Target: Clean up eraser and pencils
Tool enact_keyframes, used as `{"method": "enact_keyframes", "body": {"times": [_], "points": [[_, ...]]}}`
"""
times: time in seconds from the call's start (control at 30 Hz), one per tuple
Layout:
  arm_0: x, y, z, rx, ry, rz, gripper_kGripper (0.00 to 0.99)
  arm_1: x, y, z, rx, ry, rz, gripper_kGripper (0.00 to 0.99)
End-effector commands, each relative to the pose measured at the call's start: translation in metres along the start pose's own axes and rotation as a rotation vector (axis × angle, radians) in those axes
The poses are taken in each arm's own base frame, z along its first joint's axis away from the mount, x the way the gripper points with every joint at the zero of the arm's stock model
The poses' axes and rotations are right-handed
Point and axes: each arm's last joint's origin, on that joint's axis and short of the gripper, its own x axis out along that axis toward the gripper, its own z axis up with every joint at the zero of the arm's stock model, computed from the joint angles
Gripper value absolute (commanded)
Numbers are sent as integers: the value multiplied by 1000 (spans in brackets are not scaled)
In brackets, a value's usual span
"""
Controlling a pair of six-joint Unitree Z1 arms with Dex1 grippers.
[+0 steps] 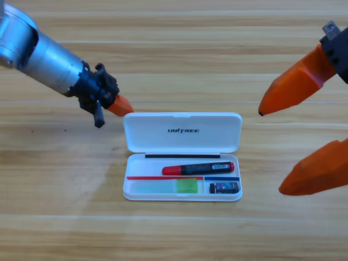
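Everything packed, lid hinged back toward the left arm.

Nearest: green pencil (166,187) and eraser (224,188) side by side in the front row of the white case (182,196); red pencil (198,168) just behind, long axis left to right. Farther back, lid (182,132) flat on the table (174,234), far-left corner just beside the left gripper (120,105); jaw gap hidden, cannot tell. Right gripper (300,133) well apart, spread wide, holding nothing. Probably only closing left.

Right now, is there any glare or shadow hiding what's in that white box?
High view: light is even. The white case lies open, and its red pencil, green pencil and eraser all show plainly. Only a faint shadow falls on the table left of the case, below the left gripper.
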Motion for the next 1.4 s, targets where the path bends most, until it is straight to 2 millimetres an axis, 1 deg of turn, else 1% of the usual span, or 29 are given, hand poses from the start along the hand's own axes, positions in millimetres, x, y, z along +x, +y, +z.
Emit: {"method": "enact_keyframes", "body": {"times": [0.03,0.27,0.53,0.9,1.03,1.13,1.4], "points": [[19,-9,2,12,33,-34,0,26,-10,-3,23,36,38,931],[14,-12,18,13,50,-66,0,29,-12,-3,25,43,41,931],[2,-27,33,52,45,-80,0,29,-12,-3,26,44,41,931],[-6,-48,44,84,68,-103,0,30,-12,-2,26,45,44,931],[-10,-52,46,94,88,-88,0,31,-12,-2,25,46,45,931],[-9,-61,48,115,94,-96,0,31,-12,-2,25,46,45,931],[8,-78,45,142,141,-116,0,33,-11,-2,24,51,50,931]]}}
